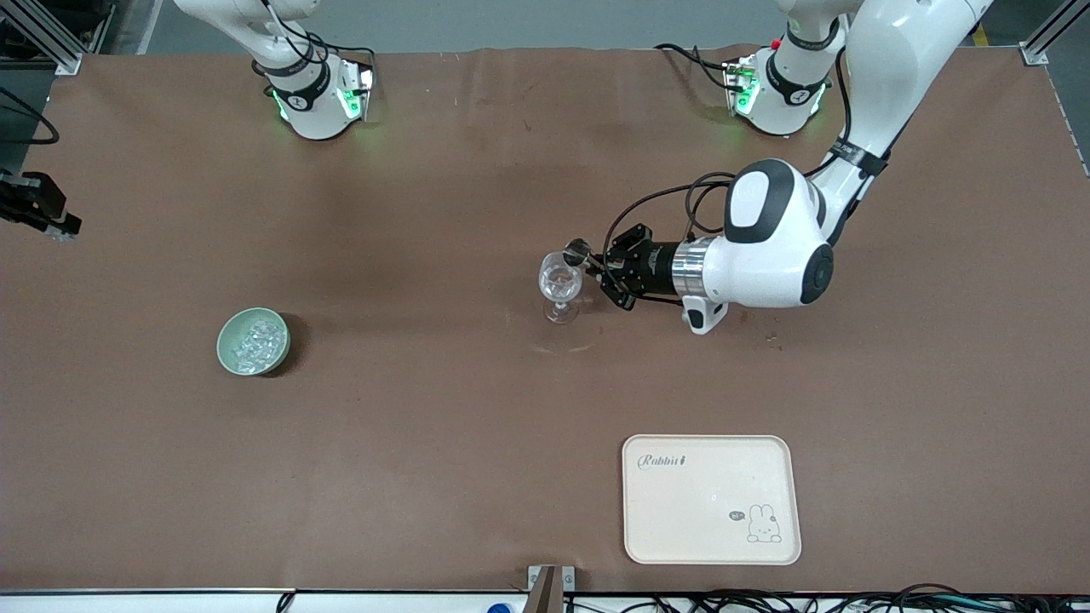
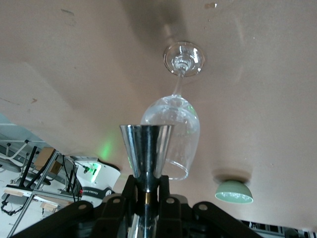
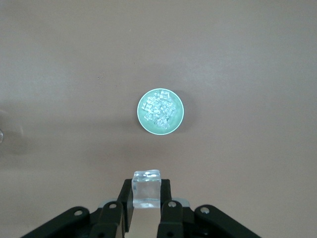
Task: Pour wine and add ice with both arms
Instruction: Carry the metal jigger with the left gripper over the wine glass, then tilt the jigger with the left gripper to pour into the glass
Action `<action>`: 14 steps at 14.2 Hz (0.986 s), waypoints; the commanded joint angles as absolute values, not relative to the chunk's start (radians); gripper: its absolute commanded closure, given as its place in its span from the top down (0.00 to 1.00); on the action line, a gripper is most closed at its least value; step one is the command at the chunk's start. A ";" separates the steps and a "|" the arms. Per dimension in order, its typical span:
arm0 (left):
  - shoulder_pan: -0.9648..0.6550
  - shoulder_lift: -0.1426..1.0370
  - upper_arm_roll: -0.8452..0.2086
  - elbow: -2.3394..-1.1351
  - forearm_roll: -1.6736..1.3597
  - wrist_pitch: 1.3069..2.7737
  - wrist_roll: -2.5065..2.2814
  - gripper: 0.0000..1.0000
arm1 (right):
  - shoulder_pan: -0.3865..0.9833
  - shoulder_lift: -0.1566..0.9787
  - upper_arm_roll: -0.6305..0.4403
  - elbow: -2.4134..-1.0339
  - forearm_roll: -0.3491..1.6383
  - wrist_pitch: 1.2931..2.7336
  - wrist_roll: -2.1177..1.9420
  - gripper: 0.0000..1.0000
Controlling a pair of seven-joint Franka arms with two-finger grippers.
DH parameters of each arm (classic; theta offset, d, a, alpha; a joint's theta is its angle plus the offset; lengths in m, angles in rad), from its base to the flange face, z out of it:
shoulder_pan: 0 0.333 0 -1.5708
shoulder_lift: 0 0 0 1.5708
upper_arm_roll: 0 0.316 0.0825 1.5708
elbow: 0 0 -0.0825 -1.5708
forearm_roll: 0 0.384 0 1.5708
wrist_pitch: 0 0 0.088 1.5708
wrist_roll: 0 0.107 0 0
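Note:
My left gripper [image 1: 595, 265] is shut on the waist of a shiny metal jigger [image 1: 577, 250], held tipped with its mouth at the rim of the clear stemmed glass [image 1: 559, 288], which stands upright mid-table. In the left wrist view the jigger [image 2: 147, 148] shows upright in the gripper [image 2: 147, 187] against the glass bowl [image 2: 174, 130]. No liquid is discernible. My right gripper [image 3: 146, 199] is shut on one clear ice cube [image 3: 146, 186], high over the table beside the pale green bowl [image 3: 140, 119] heaped with ice cubes [image 3: 159, 110]. The bowl [image 1: 223, 345] stands toward the right arm's end.
A cream tray [image 1: 707, 511] with a rabbit drawing lies near the table's front edge, toward the left arm's end. The brown table [image 1: 426, 443] stretches between bowl and glass. A black piece of hardware [image 1: 38, 209] shows at the edge past the bowl.

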State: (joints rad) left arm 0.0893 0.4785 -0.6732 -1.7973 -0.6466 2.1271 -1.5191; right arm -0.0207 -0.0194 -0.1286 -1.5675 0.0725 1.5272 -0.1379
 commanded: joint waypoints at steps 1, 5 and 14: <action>0.084 0.462 -0.672 -1.805 -0.598 2.149 -1.578 0.01 | -0.029 -0.034 -0.120 -1.583 0.061 1.529 -0.135 0.05; 0.069 0.465 -0.672 -1.802 -0.592 2.154 -1.589 0.01 | -0.026 -0.034 -0.118 -1.583 0.061 1.531 -0.132 0.06; 0.041 0.489 -0.669 -1.798 -0.543 2.189 -1.635 0.00 | -0.026 -0.034 -0.118 -1.583 0.063 1.531 -0.132 0.06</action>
